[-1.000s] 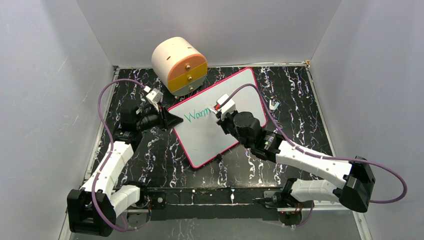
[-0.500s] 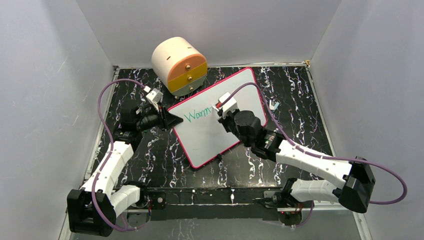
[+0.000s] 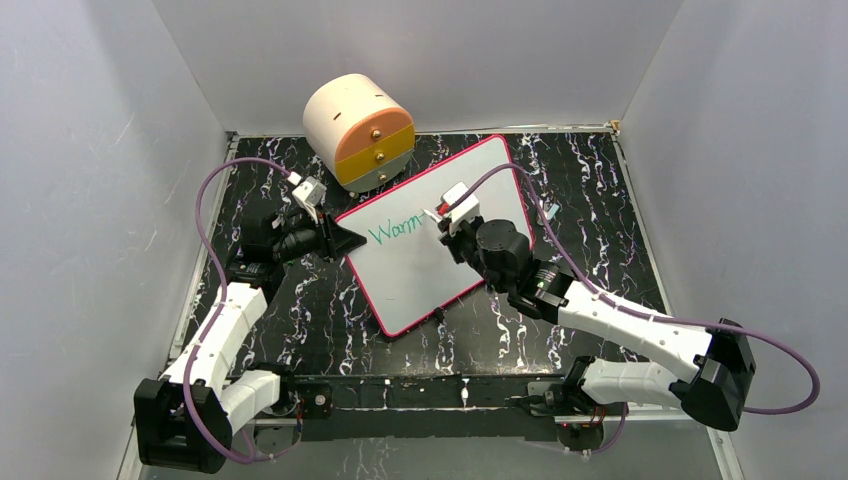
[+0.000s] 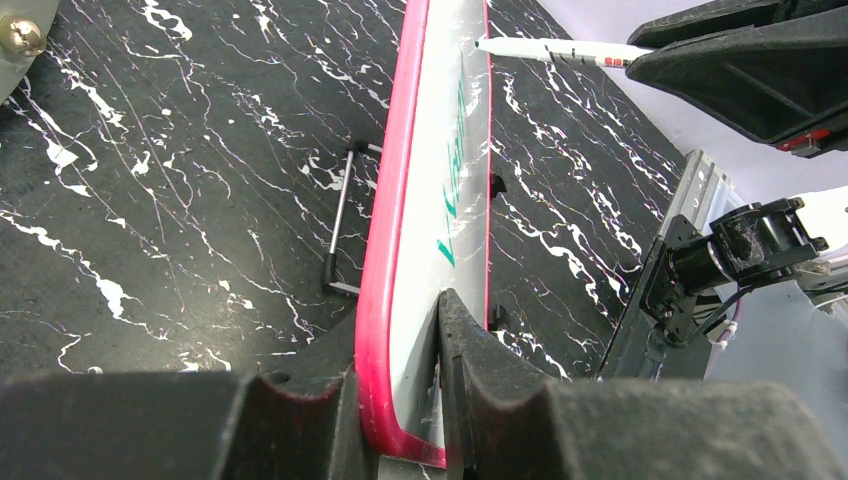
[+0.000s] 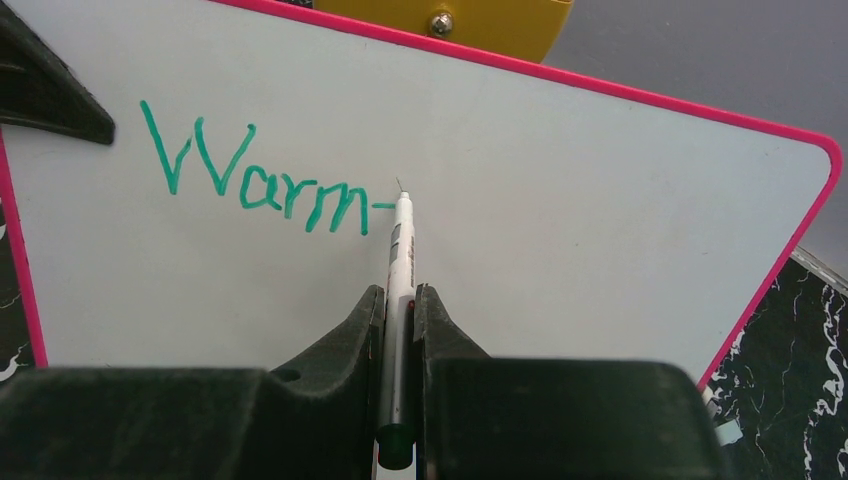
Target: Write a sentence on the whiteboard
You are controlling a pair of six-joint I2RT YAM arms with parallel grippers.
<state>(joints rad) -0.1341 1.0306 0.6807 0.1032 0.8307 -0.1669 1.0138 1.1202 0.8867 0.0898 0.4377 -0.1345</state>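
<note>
Here, the sentence (image 5: 258, 180) read only "Warm" and a short dash.
The left gripper (image 3: 345, 240) pinched the left rim of the whiteboard (image 3: 420, 275), which lay askew mid-table (image 3: 600, 200) near a cream-and-orange drawer box (image 3: 358, 130); the right gripper (image 5: 398, 305) clamped a marker (image 5: 400, 255), its tip just beside the dash's end.

the large flat white whiteboard (image 5: 600, 250) looks smooth and faintly glossy, its thin pink rim like moulded plastic. the black, white-veined marble-look tabletop (image 4: 150, 200) has a dull sheen. the slim white marker pen (image 5: 402, 250) is smooth plastic. the black fingers (image 4: 640, 430) of the left gripper (image 4: 397, 340) look matt and grainy.
</note>
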